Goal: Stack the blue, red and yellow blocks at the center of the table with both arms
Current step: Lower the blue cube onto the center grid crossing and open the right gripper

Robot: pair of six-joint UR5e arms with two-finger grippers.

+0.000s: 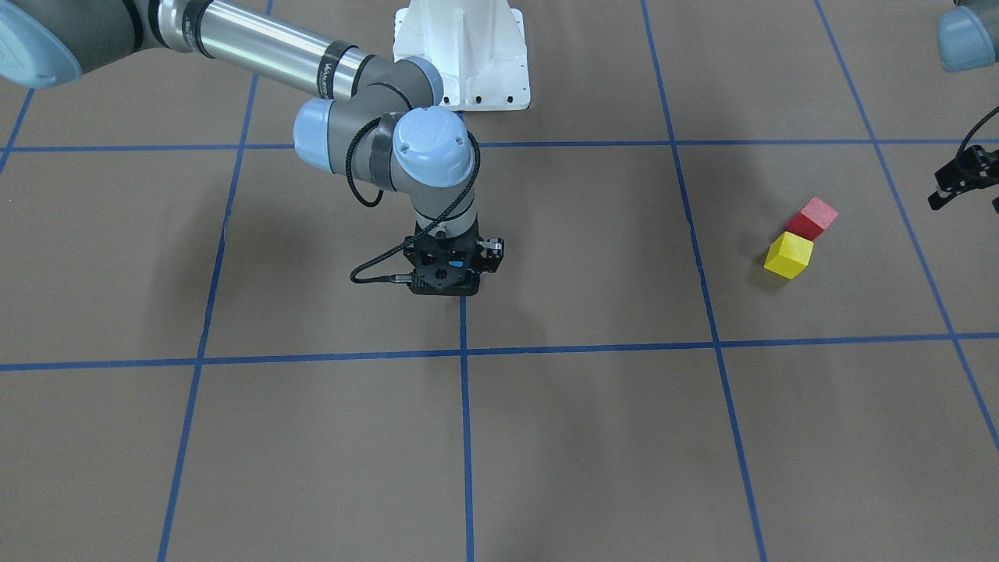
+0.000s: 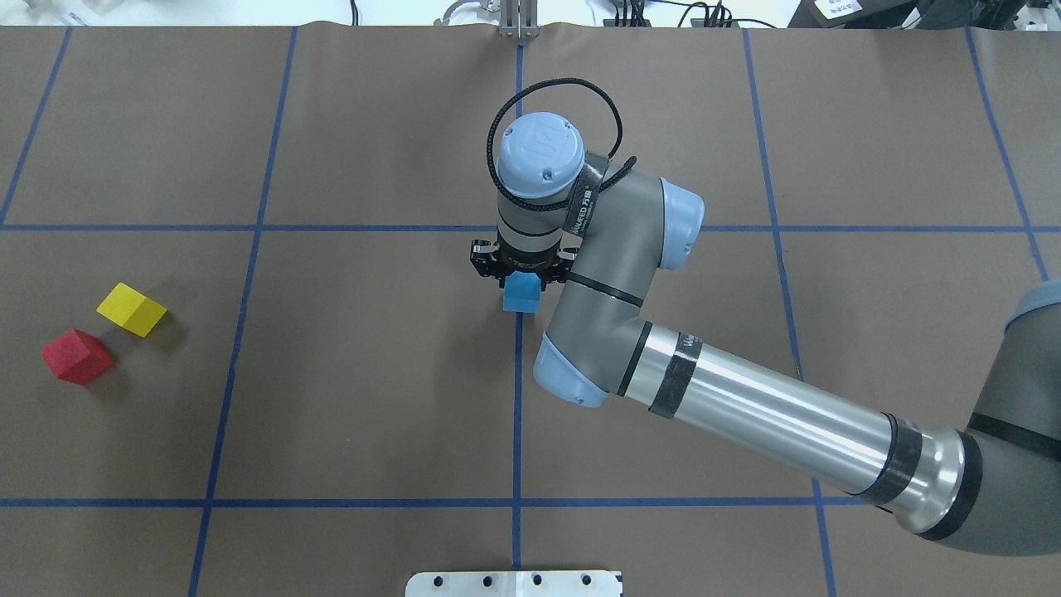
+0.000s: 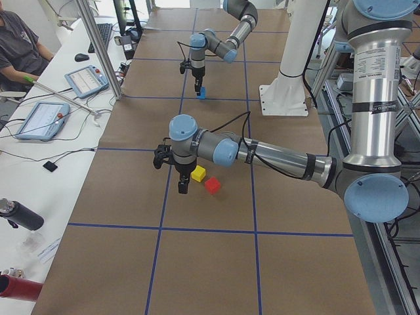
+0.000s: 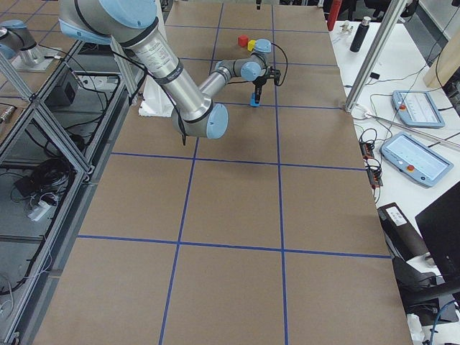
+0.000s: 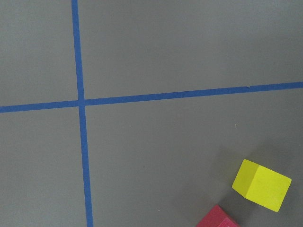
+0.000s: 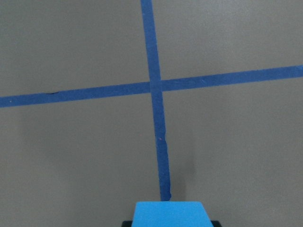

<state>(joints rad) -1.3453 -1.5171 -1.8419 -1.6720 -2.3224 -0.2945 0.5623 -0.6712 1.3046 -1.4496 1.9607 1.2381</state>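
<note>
My right gripper [image 1: 446, 282] points straight down at the middle of the table, on a blue tape line. It is shut on the blue block [image 2: 521, 293], which sits at or just above the table. The block also fills the bottom edge of the right wrist view [image 6: 169, 213]. The yellow block [image 1: 788, 255] and the red block [image 1: 812, 218] lie close together on my left side. Both also show in the overhead view, yellow [image 2: 131, 309] and red [image 2: 76, 356]. My left gripper [image 1: 964, 183] hovers beside them at the view's edge; it is wide open.
Blue tape lines [image 2: 515, 390] divide the brown table into squares. The white robot base [image 1: 460, 55] stands at the table's robot side. A side desk with tablets [image 3: 39, 118] and a seated person [image 3: 16, 46] lies beyond the far edge.
</note>
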